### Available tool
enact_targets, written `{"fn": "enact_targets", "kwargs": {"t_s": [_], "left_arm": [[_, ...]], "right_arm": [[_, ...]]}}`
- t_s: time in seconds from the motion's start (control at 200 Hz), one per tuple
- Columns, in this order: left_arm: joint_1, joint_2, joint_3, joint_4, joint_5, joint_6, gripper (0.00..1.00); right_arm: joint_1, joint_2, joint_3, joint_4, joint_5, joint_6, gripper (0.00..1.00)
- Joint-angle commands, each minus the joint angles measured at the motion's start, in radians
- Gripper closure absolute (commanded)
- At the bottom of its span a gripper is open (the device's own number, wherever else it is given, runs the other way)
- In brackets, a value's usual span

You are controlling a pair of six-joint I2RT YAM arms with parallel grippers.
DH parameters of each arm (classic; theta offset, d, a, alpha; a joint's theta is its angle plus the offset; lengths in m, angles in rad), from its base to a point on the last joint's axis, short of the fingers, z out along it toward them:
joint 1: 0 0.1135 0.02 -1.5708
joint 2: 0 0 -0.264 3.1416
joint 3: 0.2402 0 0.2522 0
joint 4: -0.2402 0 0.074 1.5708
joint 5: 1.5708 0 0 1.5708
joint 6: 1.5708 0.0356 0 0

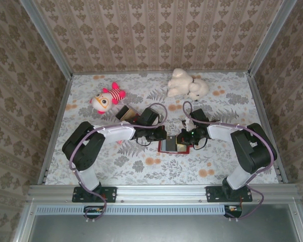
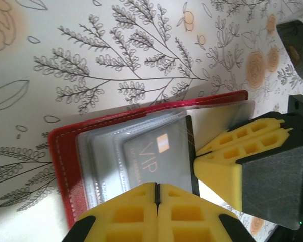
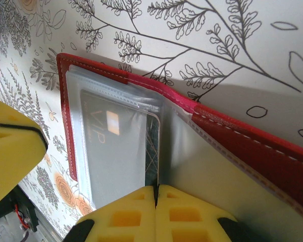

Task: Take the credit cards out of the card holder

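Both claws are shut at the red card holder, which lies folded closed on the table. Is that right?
Not quite. The card holder lies open, its clear pockets exposed with a dark VIP card inside, as the left wrist view shows. The left claw and right claw are indeed shut at it.

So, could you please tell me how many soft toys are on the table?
2. A red-and-white toy lies at the back left; a cream toy lies at the back, just right of centre. Others could be hidden under the arms.
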Motion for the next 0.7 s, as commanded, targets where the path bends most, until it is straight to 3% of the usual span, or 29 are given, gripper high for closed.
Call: {"fn": "enact_targets", "kwargs": {"t_s": [0.0,0.45,0.695], "left_arm": [[-0.007,0.041,0.016,0.023,0.047,0.007,1.00],[-0.001,0.080,-0.005,-0.099,-0.045,0.033,1.00],[0.006,0.075,-0.012,-0.086,-0.033,0.038,1.00]], "right_arm": [[-0.003,-0.010,-0.002,-0.032,0.023,-0.020,0.97],[-0.005,-0.039,0.018,-0.125,0.126,-0.045,0.99],[-0.016,-0.062,0.007,-0.113,0.089,-0.047,0.95]]}}
